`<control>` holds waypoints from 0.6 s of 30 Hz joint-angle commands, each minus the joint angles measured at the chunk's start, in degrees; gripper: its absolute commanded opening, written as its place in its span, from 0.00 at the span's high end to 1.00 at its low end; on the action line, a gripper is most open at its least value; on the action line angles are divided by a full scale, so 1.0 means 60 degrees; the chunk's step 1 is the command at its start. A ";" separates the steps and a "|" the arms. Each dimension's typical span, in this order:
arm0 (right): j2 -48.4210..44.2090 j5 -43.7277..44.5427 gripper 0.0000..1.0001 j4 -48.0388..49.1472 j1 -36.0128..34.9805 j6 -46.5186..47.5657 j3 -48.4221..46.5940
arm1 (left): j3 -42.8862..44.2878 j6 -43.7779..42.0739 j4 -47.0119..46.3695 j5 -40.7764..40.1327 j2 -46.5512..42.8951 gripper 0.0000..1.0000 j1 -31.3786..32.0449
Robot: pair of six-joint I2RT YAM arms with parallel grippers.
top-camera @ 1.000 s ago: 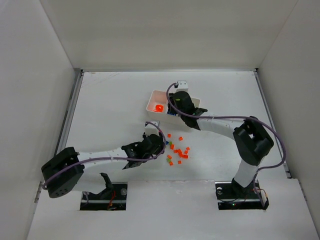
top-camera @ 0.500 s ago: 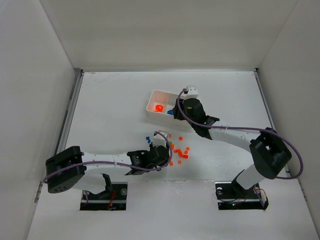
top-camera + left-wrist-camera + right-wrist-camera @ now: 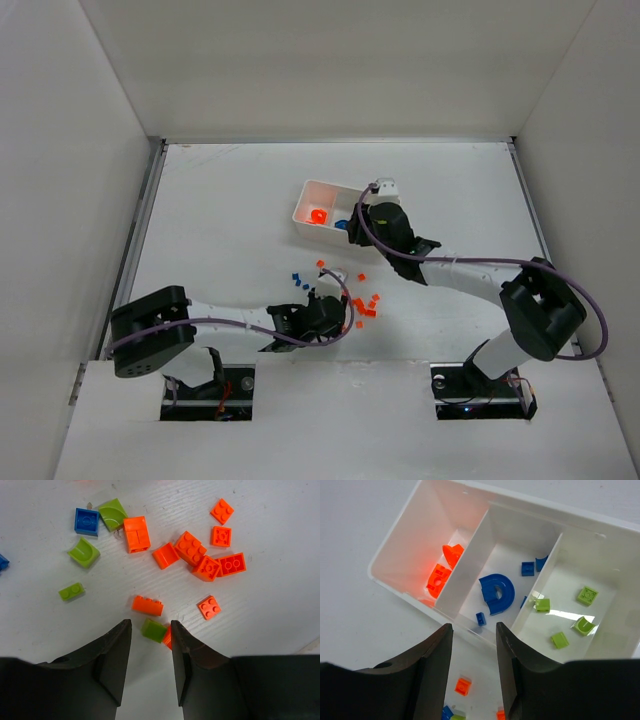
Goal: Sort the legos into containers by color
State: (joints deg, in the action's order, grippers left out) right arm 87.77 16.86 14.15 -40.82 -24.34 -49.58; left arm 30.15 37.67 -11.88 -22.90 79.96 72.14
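So the left fingers [image 3: 112, 662] are cracked open just a little, nothing pinched. The tips are low over the bench [image 3: 280, 610]. A green lego [image 3: 153, 630] lies right at the gap between them, with an orange bit [image 3: 166, 639] against it, half hidden behind one finger. I can't tell from my feed if the tips touch either one.

Past the tips the rest of the loose legos [image 3: 192, 550] are scattered flat. They're mostly orange in a loose bunch, with a few green ones and a blue square off to the left.

The right fingers [image 3: 432, 672] have the same narrow gap and are empty, hanging over the near wall of the tray [image 3: 466, 550]. Orange pieces are in its left compartment. Blue is in the middle, including one big arch, and green is in the right.

On the top cam the tray sits farther out, around mid-bench, with the right arm over its right end. The loose pile is closer to the arm bases, under the left wrist.

The bench is plain white, finely ribbed up close. White walls [image 3: 330, 60] box it in on three sides, and a grey strip [image 3: 140, 230] runs down the left edge.
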 commanded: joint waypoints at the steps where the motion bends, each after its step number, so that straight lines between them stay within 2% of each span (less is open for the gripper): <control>1: -0.0272 -0.0144 0.54 0.0644 0.0057 -0.0206 0.0236 | 0.0350 -0.0287 -0.0335 0.0022 0.0266 0.66 -0.0063; 7: -0.0419 -0.0130 0.54 0.0702 0.0101 -0.0265 0.0426 | 0.0438 -0.0419 -0.0262 0.0051 0.0530 0.70 -0.0077; 10: -0.0419 -0.0159 0.55 0.0659 0.0146 -0.0221 0.0427 | 0.0439 -0.0507 -0.0086 -0.0051 0.0457 0.75 -0.0004; 12: -0.0594 -0.0071 0.55 0.0702 0.0160 -0.0192 0.0514 | 0.0409 -0.0507 -0.0042 -0.0066 0.0355 0.80 -0.0092; 18: -0.1062 -0.0071 0.55 0.0703 0.0307 -0.0206 0.0734 | 0.0409 -0.0609 0.0368 -0.0125 -0.0362 0.83 -0.0179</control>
State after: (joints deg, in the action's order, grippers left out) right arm 83.94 16.19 15.03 -39.40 -25.34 -45.89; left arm 31.22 35.07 -10.92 -22.72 81.36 71.75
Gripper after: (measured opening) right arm 0.456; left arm 0.190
